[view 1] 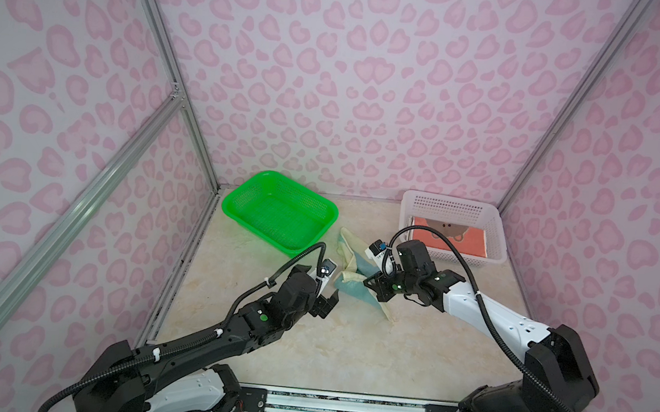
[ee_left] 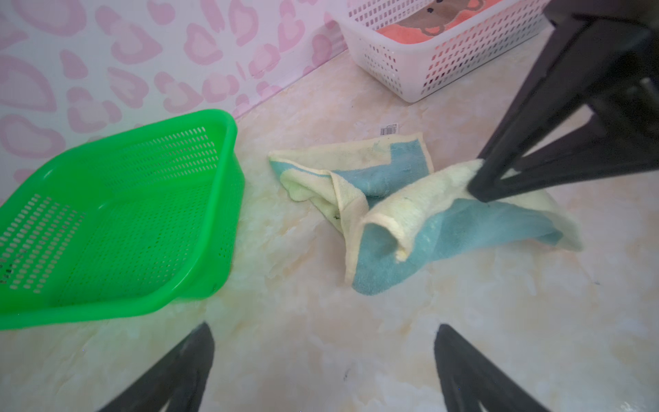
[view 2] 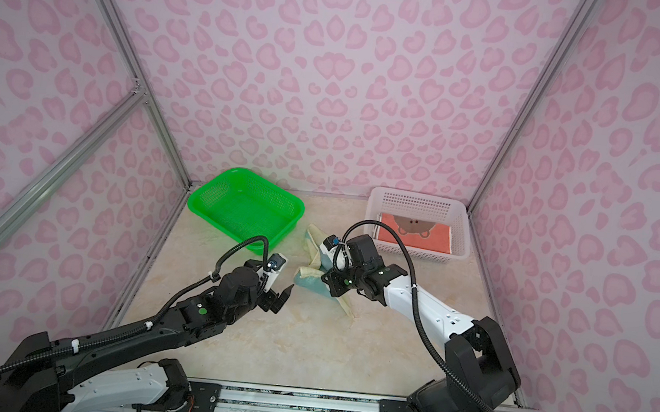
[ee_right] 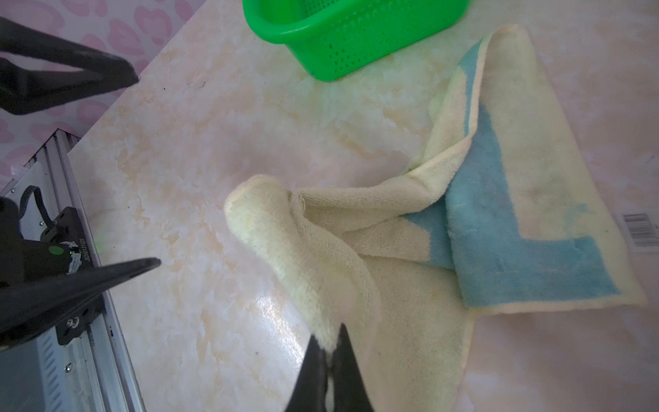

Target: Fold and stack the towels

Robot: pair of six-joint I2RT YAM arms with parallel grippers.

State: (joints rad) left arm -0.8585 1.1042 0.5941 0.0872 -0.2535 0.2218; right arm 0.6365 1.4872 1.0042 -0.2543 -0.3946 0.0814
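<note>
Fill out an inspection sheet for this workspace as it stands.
Surface: marbled cream table, glossy.
Job's things: yellow and teal towel crumpled on the table between the baskets; orange bear towel lying flat in the white basket; whether others lie beneath it cannot be told.
Clutter: green basket, nothing in it; barcode label on the table beside the crumpled towel.
Grippers: left tool open, near the crumpled towel, holding nothing; right tool shut on a yellow edge of that towel.
Cables: black corrugated cable looped along each arm; no snag seen.
Surroundings: pink heart-print walls, aluminium frame posts.
</note>
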